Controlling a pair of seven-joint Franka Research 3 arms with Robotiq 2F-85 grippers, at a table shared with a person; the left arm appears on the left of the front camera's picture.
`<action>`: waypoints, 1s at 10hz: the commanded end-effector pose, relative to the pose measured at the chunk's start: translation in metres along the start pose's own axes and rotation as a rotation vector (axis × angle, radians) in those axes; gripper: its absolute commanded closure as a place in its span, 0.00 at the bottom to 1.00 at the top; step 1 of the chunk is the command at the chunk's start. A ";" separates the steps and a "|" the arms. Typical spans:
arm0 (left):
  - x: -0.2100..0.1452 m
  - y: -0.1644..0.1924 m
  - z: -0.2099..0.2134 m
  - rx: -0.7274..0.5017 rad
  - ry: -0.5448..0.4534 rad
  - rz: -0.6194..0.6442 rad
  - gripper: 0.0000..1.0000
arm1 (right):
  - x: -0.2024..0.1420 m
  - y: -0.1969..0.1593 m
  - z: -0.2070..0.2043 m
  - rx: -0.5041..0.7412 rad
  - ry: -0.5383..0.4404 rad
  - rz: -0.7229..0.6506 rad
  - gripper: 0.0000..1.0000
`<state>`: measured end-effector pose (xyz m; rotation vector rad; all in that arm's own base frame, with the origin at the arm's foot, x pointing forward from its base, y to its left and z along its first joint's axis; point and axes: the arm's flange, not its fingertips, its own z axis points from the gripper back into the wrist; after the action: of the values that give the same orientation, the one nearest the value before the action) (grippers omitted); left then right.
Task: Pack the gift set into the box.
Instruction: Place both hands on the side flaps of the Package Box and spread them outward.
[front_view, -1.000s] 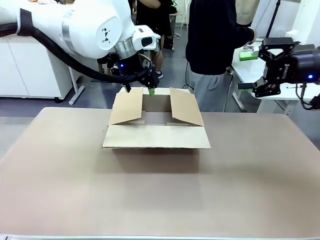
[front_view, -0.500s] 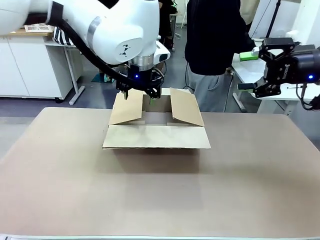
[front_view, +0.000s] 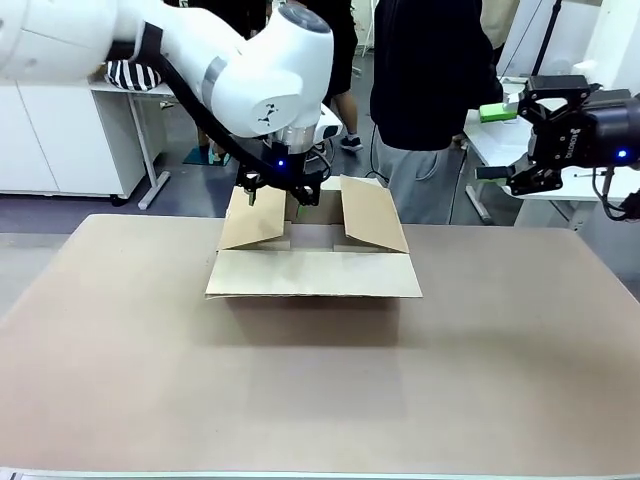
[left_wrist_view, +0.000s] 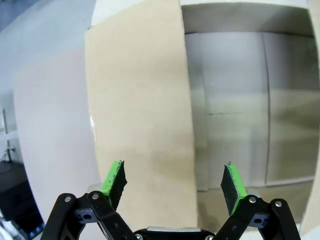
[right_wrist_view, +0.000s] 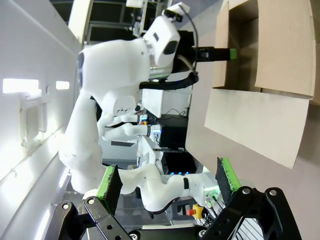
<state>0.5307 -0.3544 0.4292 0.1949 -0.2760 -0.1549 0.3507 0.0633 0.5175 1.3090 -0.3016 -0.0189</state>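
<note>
I have the box (front_view: 312, 262) sitting on the surface (front_view: 320, 390) a little above the middle of the front frame, its four flaps open: the near flap lies folded down toward me, the two side flaps lean inward over part of the opening, and the far flap is mostly hidden behind my left arm. In the front view my left hand (front_view: 277, 191) hangs over the upper left corner of the box, right at the top edge of the left side flap; from this angle I cannot tell whether it touches the cardboard.

The left wrist view looks straight down along that hand (left_wrist_view: 173, 180). Its two green pads (left_wrist_view: 114, 178) are spread wide with nothing between them, and beneath them a box (left_wrist_view: 200, 110) flap runs as a broad band from top to bottom of the frame. To the right of that band I see the inside of the box, with only bare cardboard showing in the part I can see.

My right hand (front_view: 545, 135) hangs at the upper right of the front frame, well away from the box and above the surface's far right corner. Its wrist view shows its fingers (right_wrist_view: 111, 182) wide apart and empty, with the box (right_wrist_view: 260, 75) in the upper right of that frame.

A person (front_view: 430, 90) in dark clothing stands beyond the far edge, upper middle.
</note>
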 end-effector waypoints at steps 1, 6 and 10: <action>0.010 -0.010 -0.011 0.065 -0.006 0.034 0.00 | 0.003 0.001 -0.003 0.029 -0.010 0.023 0.00; 0.011 -0.010 -0.022 0.233 -0.002 0.074 0.00 | 0.003 0.001 -0.003 0.029 -0.010 0.023 0.00; 0.011 -0.005 -0.005 0.295 -0.033 0.071 0.00 | 0.003 0.001 -0.003 0.029 -0.010 0.023 0.00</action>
<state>0.5431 -0.3624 0.4199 0.4280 -0.3157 -0.0755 0.3507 0.0631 0.5175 1.3094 -0.3012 -0.0188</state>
